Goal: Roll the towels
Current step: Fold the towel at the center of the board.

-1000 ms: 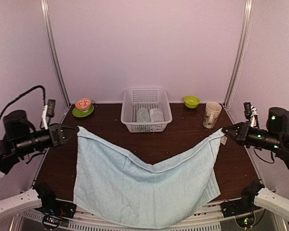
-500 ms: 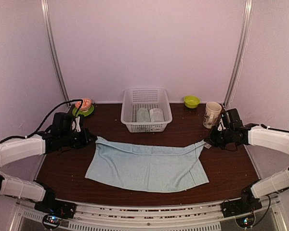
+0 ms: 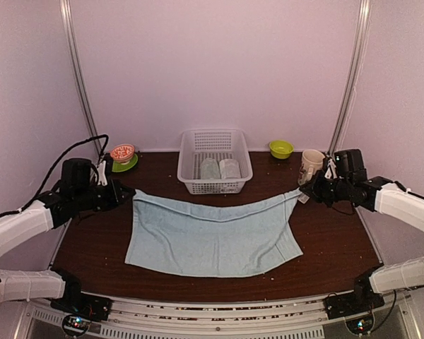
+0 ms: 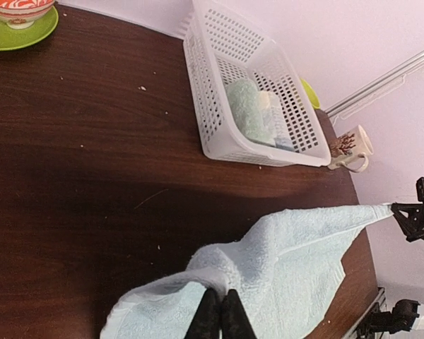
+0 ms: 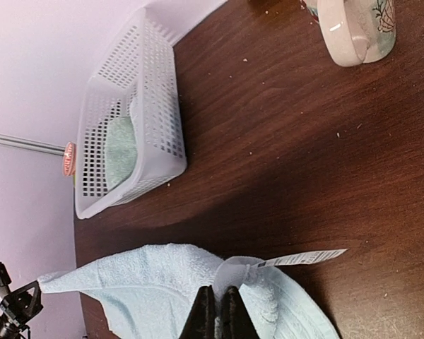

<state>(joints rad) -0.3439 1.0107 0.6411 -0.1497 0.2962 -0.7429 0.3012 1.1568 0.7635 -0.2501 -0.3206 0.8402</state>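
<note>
The blue towel [image 3: 212, 236], a second ago held up higher, now lies spread on the bench [image 3: 339, 236], its far corners pinched in the closed left claw [image 3: 129, 195] and right claw [image 3: 305, 192]. The basket [image 3: 213, 187] lattice half hides two rolled towels [image 3: 210, 168].

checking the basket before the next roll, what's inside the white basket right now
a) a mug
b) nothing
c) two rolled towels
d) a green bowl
c: a pale green rolled towel and a whitish one lie side by side inside the basket, while the mug stands outside it, off to its right.
</note>
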